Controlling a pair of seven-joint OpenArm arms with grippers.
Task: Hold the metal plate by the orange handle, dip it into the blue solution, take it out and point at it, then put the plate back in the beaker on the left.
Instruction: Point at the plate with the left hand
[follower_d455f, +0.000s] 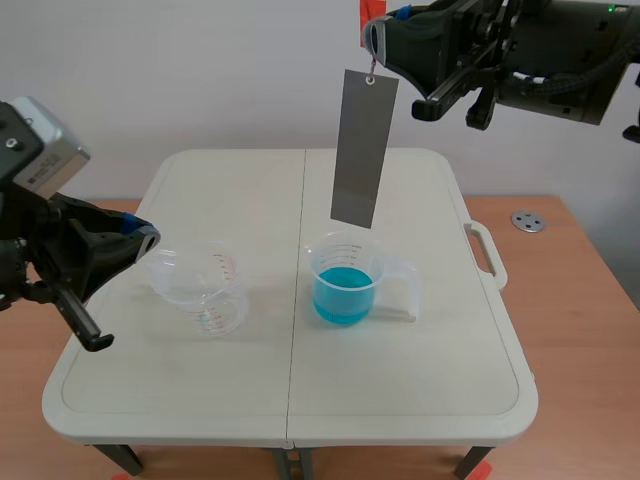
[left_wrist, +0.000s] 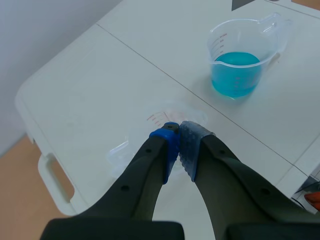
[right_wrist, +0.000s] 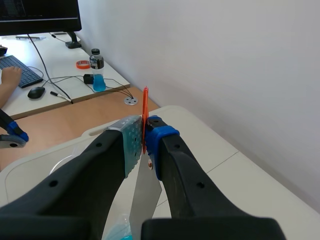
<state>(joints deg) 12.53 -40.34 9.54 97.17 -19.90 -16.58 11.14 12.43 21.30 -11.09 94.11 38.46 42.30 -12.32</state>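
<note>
A long grey metal plate (follower_d455f: 364, 148) hangs from an orange handle (follower_d455f: 371, 12), high above the table. My right gripper (follower_d455f: 378, 40) is shut on that orange handle (right_wrist: 145, 117); the plate (right_wrist: 145, 200) drops down between its fingers. The plate's lower edge hovers just over the beaker of blue solution (follower_d455f: 345, 279), not touching the liquid. An empty clear beaker (follower_d455f: 203, 287) stands to its left. My left gripper (follower_d455f: 140, 240) sits low beside that empty beaker (left_wrist: 170, 115), fingers shut on nothing. The blue beaker (left_wrist: 239, 60) lies further ahead of it.
The white folding table (follower_d455f: 300, 400) has a carry handle (follower_d455f: 488, 255) on its right edge. A round metal disc (follower_d455f: 528, 222) lies on the wooden surface beyond. In the right wrist view a desk with a bottle (right_wrist: 97, 70), mouse and keyboard stands in the background.
</note>
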